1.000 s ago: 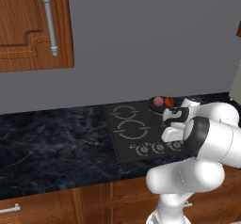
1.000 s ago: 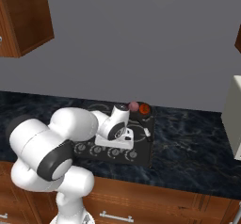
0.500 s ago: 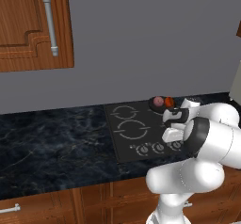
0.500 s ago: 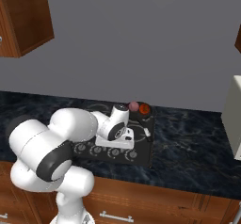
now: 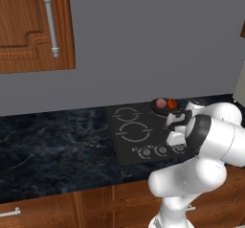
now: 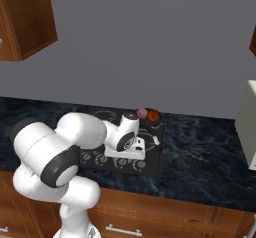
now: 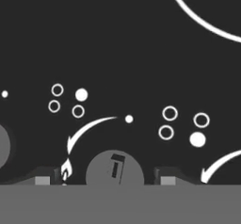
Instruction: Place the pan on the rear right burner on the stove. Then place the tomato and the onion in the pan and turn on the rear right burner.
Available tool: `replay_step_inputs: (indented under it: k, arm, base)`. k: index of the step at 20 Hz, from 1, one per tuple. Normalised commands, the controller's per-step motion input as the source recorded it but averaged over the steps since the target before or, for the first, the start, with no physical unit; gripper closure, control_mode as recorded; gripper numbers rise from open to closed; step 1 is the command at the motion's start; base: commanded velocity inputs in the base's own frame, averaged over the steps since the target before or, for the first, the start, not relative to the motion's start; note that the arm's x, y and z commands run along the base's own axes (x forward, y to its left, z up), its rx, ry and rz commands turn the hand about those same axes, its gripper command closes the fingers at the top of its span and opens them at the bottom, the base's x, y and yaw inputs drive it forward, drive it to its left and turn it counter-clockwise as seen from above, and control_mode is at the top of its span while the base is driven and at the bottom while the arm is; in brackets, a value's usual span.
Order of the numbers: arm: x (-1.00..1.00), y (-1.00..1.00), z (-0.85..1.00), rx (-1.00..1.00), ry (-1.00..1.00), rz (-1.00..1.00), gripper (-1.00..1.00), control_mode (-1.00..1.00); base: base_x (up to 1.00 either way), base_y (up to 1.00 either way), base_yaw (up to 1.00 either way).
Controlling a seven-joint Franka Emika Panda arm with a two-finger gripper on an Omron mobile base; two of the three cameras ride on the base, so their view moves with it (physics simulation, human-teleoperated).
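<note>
The black pan (image 5: 163, 109) sits at the back right of the stove (image 5: 125, 148), covering the rear right burner. Inside it lie the pinkish-purple onion (image 5: 161, 102) and the orange-red tomato (image 5: 172, 104), side by side. From the other side the onion (image 6: 142, 113) and tomato (image 6: 153, 115) show again, and the pan handle's pale tip (image 6: 156, 141) points toward the front. My gripper (image 6: 129, 155) hangs low over the knob row. In the hand view the gripper (image 7: 106, 178) is open, its fingertips (image 7: 165, 177) on either side of a round grey knob (image 7: 114, 169), apart from it.
A second knob (image 7: 3, 145) lies at the left edge of the hand view, and a pale burner ring (image 7: 197, 18) curves at the top right. Dark marble counter (image 5: 52, 141) stretches left of the stove. A wooden cabinet (image 5: 28, 26) hangs high on the left.
The hand has sunk slightly toward the front knob row. The pan, onion and tomato have not moved.
</note>
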Motion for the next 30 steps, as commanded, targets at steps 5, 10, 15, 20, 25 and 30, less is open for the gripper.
replay_step_inputs:
  k: [5, 10, 15, 20, 25, 30]
  arm:
    - [0.00, 0.02, -0.14, 0.00, 0.00, 0.00, -1.00, -1.00]
    - [-0.04, 0.11, 0.00, 0.00, 0.00, 0.00, -1.00, -1.00]
    - [-0.03, 0.41, -0.08, 0.00, 0.00, 0.00, 1.00, -1.00]
    - [0.00, 0.41, -0.09, 0.00, 0.02, 0.00, 1.00, -1.00]
    - [-0.04, 0.06, 0.00, 0.00, 0.03, -0.01, 1.00, -1.00]
    - [-0.18, -0.06, -0.05, 0.00, 0.01, -0.05, 1.00, -1.00]
  base:
    - [0.00, 0.00, 0.00]
    - [0.00, 0.00, 0.00]
    - [0.00, 0.00, 0.00]
    - [0.00, 0.00, 0.00]
    - [0.00, 0.00, 0.00]
    - [0.00, 0.00, 0.00]
